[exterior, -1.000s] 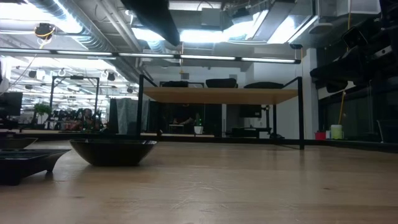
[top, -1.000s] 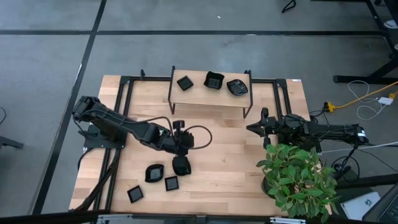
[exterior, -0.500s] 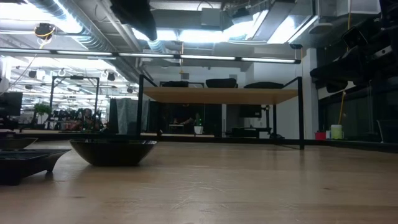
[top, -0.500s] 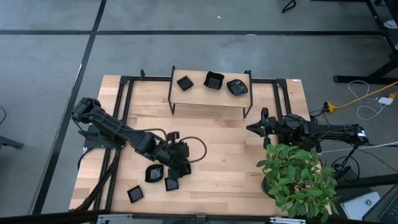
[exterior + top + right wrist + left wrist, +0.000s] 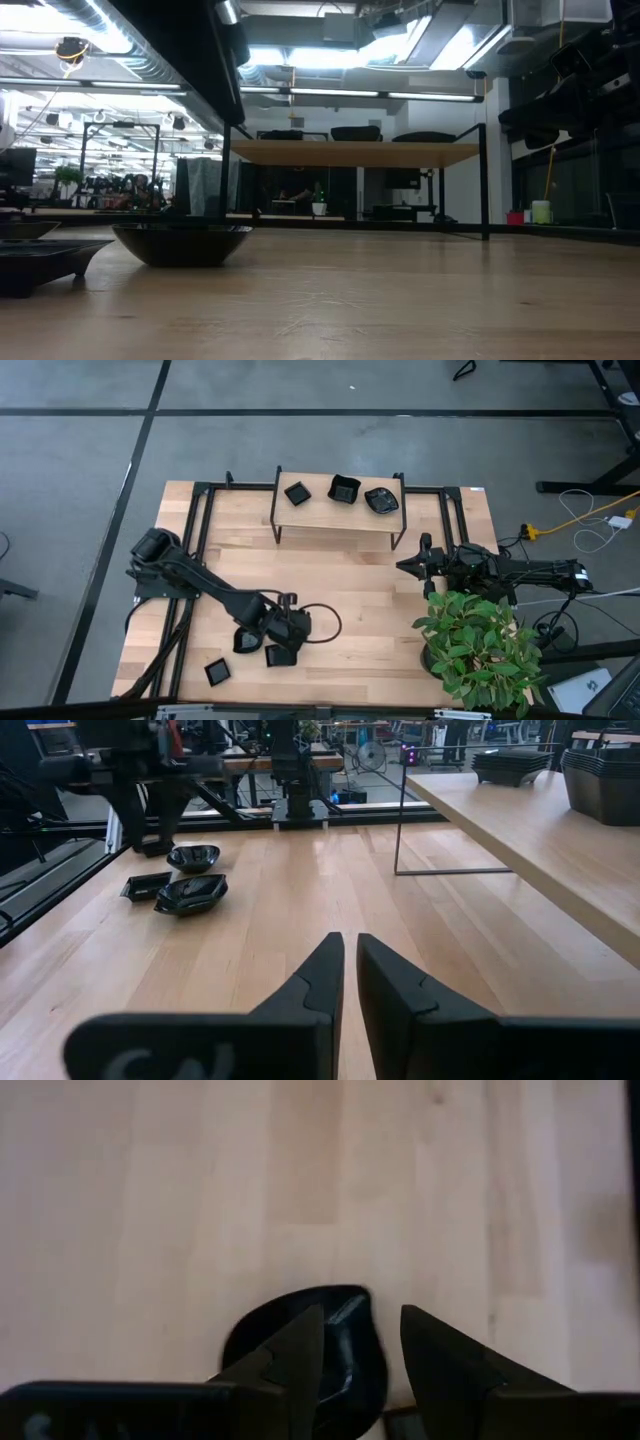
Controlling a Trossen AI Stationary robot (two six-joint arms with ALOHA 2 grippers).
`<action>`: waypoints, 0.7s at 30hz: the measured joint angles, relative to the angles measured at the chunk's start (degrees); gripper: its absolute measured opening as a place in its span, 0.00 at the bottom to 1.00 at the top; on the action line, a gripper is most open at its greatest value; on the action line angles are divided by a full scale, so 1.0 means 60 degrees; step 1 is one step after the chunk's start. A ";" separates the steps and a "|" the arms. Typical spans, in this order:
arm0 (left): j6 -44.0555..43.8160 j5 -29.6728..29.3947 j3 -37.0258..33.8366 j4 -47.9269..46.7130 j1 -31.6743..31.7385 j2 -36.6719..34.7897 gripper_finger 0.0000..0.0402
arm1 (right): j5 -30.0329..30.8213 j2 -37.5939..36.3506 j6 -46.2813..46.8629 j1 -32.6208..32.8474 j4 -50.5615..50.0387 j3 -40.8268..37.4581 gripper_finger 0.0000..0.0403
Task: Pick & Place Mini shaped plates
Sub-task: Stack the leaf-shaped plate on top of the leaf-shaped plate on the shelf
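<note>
Left gripper (image 5: 287, 637) is coming down over the table (image 5: 370, 610) at roughly 7 o'clock from centre, fingers (image 5: 295, 1363) spread apart and still well above a rounded black plate (image 5: 340, 1355) that lies flat on the wood; nothing is clamped. From overhead my claw covers most of that plate. Another rounded plate (image 5: 246, 639) lies just at 9 o'clock of the claw, a small square plate (image 5: 275, 656) sits touching or nearly touching it at 6 o'clock, and a second square plate (image 5: 217, 671) lies apart toward 8 o'clock near the front edge. Three stacks of plates rest on the raised shelf (image 5: 340, 515) at 12 o'clock: a square one (image 5: 297, 493), a deeper square one (image 5: 344, 489) and a wavy-edged one (image 5: 381, 500), in a row, none touching. Low camera shows a shallow bowl-like plate (image 5: 182, 243) upright on the wood with a flat one (image 5: 40, 262) at its 9 o'clock. Right gripper (image 5: 404, 567) waits at 3 o'clock, next to the potted plant (image 5: 480, 645), fingers (image 5: 315, 982) nearly together and holding nothing.
</note>
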 joint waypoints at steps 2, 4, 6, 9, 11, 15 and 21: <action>0.0007 0.0225 0.0000 0.0212 0.0000 0.0095 0.32 | 0.0002 0.0000 0.0000 0.0000 0.0000 0.0002 0.08; 0.0004 0.0483 0.0000 0.0457 0.0000 0.0206 0.32 | 0.0002 0.0000 0.0000 0.0001 0.0000 -0.0001 0.08; -0.0036 0.0637 0.0000 0.0685 -0.0039 0.0310 0.32 | 0.0001 0.0000 0.0000 0.0000 -0.0003 0.0001 0.08; -0.0063 0.0735 0.0000 0.1032 -0.0090 0.0577 0.32 | -0.0001 0.0000 0.0000 0.0001 -0.0004 0.0000 0.08; -0.0206 0.0717 0.0000 0.1101 -0.0137 0.0725 0.32 | 0.0002 0.0000 0.0000 0.0003 0.0000 -0.0001 0.08; -0.0474 0.0667 0.0004 0.1100 -0.0218 0.0974 0.32 | -0.0001 0.0000 0.0000 0.0001 0.0000 0.0002 0.08; -0.0843 0.0221 0.0008 0.1007 -0.0382 0.1394 0.32 | 0.0002 0.0000 0.0000 0.0004 0.0000 0.0002 0.08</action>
